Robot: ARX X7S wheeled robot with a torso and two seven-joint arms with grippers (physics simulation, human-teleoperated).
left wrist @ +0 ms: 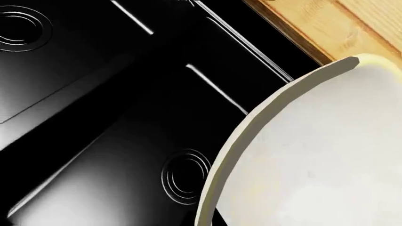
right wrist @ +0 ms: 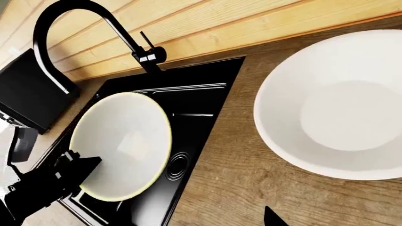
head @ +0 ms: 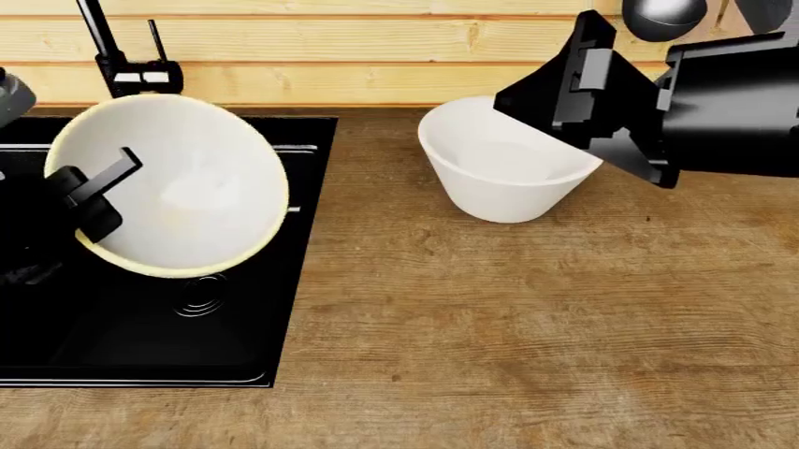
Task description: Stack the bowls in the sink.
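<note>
My left gripper [head: 94, 201] clamps the yellow-rimmed bowl [head: 175, 182], tilted over the black sink [head: 294, 309]. My right gripper's [head: 587, 103] fingers: cannot tell. It hovers above the tapered white bowl [head: 500, 178] on the wooden counter [head: 525, 327], faucet [right wrist: 82, 28] behind.

A kitchen: black sink [head: 294, 309], faucet [right wrist: 94, 28], wooden countertop [head: 525, 327].

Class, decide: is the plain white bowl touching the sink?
Apart. The head view shows bare wooden countertop between the plain white bowl and the sink edge.

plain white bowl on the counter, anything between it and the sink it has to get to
Nothing visible does: bare wooden counter lies between the plain white bowl and the sink. The yellow-rimmed bowl is held tilted over the basin by the left gripper.
</note>
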